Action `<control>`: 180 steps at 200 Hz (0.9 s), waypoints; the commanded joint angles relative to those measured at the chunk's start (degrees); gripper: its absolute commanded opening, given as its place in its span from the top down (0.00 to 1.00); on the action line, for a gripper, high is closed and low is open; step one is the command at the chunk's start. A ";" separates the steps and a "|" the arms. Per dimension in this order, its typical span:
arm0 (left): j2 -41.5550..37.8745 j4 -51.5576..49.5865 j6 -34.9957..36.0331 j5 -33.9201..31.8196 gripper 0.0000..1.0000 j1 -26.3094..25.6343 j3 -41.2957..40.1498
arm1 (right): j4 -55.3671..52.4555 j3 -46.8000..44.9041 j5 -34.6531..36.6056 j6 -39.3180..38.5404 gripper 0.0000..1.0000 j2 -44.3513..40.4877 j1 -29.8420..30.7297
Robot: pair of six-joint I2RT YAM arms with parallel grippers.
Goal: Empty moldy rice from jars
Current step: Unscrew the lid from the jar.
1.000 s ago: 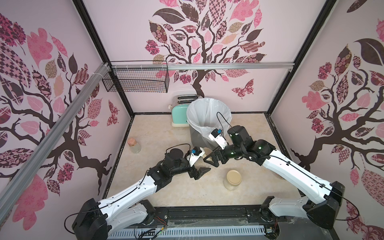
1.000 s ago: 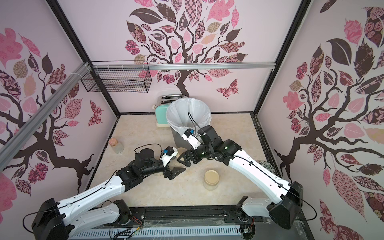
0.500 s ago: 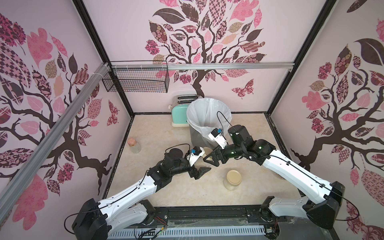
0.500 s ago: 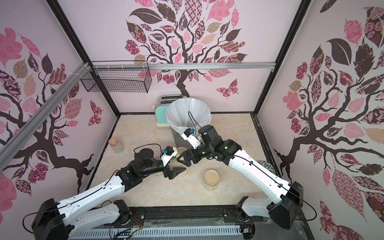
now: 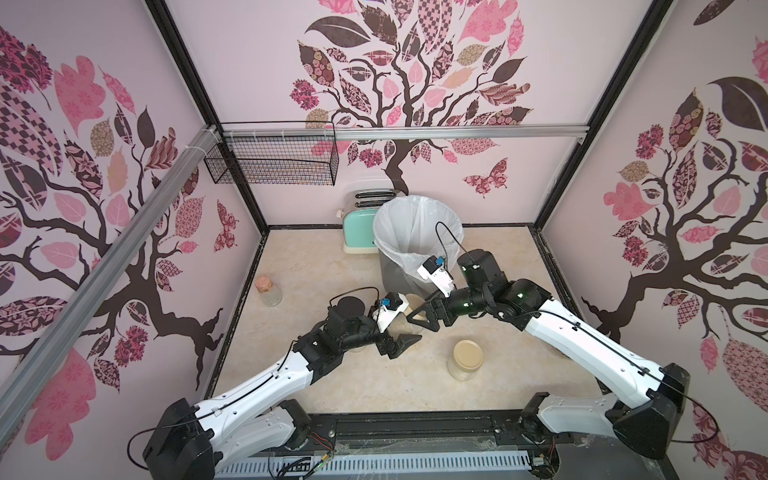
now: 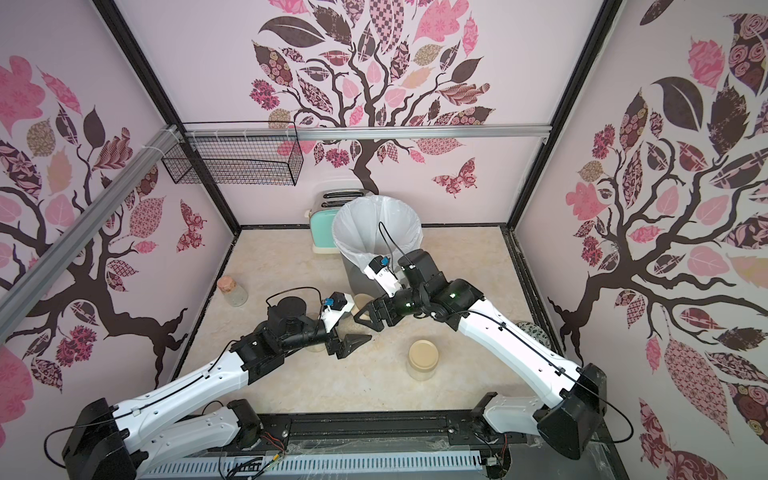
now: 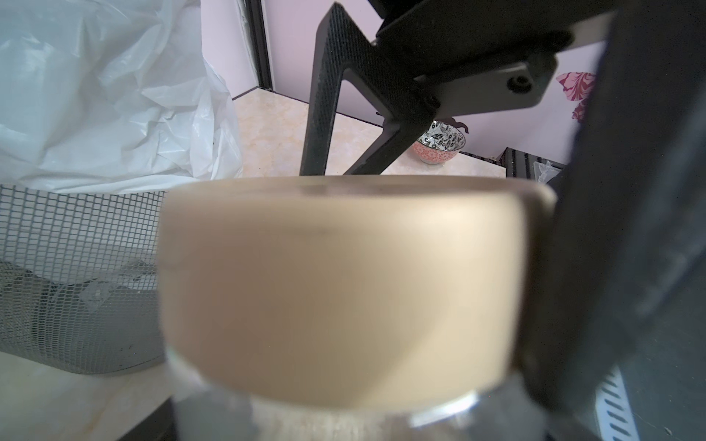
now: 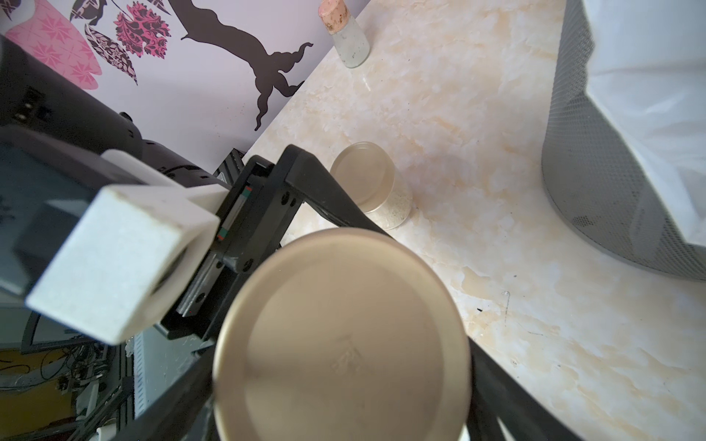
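Jar (image 7: pixel 344 286) gripped by left jaws; right jaws spread over lid (image 8: pixel 340 336)

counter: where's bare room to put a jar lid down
The beige marble-look counter is bare at its back right, between the white-lined mesh bin and the wall, and along the front, between the lone beige-lidded glass jar and the rail. Crowded before the bin: left gripper and right gripper meet at a second jar.

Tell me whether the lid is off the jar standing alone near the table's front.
No, a flat beige lid sits on the lone jar, covering its mouth.
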 commanded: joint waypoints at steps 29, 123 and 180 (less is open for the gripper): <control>-1.48 3.05 -1.66 6.96 0.32 -0.05 2.57 | 4.12 -1.49 -9.28 -6.94 0.21 -2.69 0.34; -2.70 -0.44 -4.14 14.61 0.33 -0.04 6.12 | 9.16 -5.17 -18.76 -16.77 0.20 -7.00 0.41; -2.79 -1.88 -4.14 15.83 0.33 -0.05 7.50 | 8.72 -5.55 -20.61 -22.64 0.17 -7.71 0.36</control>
